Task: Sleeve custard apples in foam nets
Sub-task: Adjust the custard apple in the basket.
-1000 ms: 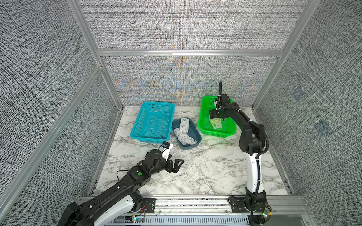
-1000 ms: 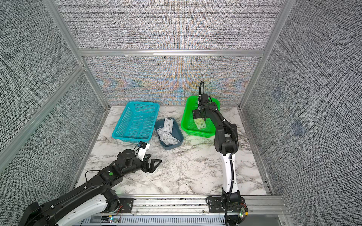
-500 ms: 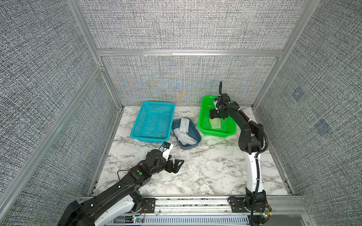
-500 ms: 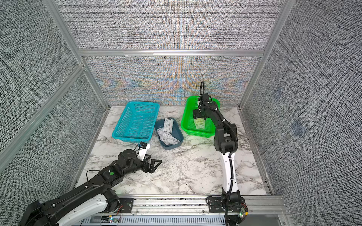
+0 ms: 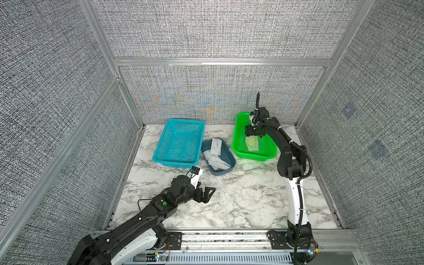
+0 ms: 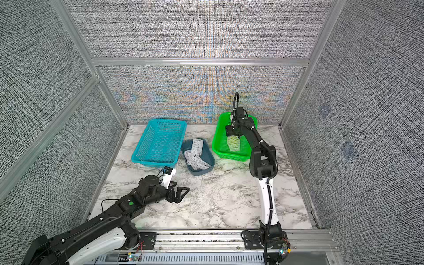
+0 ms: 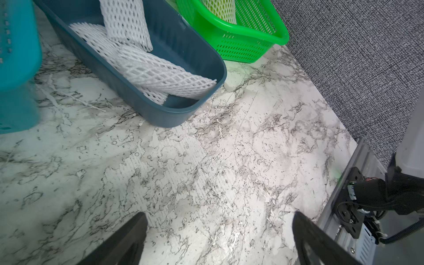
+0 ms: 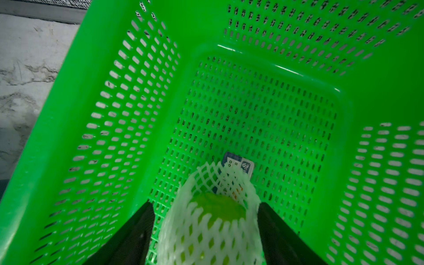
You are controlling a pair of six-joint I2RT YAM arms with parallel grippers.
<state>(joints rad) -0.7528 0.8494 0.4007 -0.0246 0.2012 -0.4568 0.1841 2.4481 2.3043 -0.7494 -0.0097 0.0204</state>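
A yellow-green custard apple (image 8: 218,206) sits inside a white foam net (image 8: 206,234) on the floor of the green basket (image 8: 91,91); in both top views it lies there as a pale bundle (image 5: 251,143) (image 6: 233,143). My right gripper (image 8: 205,204) (image 5: 252,135) reaches down into the basket, open. Its fingers flank the sleeved fruit, one close against the net, the other a little apart. More foam nets (image 5: 216,156) (image 7: 146,68) lie in a dark blue tray (image 5: 229,166). Low over the marble in front, my left gripper (image 5: 207,195) (image 7: 218,220) is wide open with nothing between its fingers.
A turquoise basket (image 5: 179,142) stands at the back left, touching the dark blue tray (image 7: 195,110). The green basket (image 5: 252,157) is at the back right near the wall. A small printed label (image 8: 238,164) lies on its floor. Grey panels enclose the marble table (image 5: 247,197).
The right gripper's fingers have drawn closer together around the sleeved fruit. The right arm has shifted slightly, its hand a little toward the back wall; the left arm has not visibly moved.
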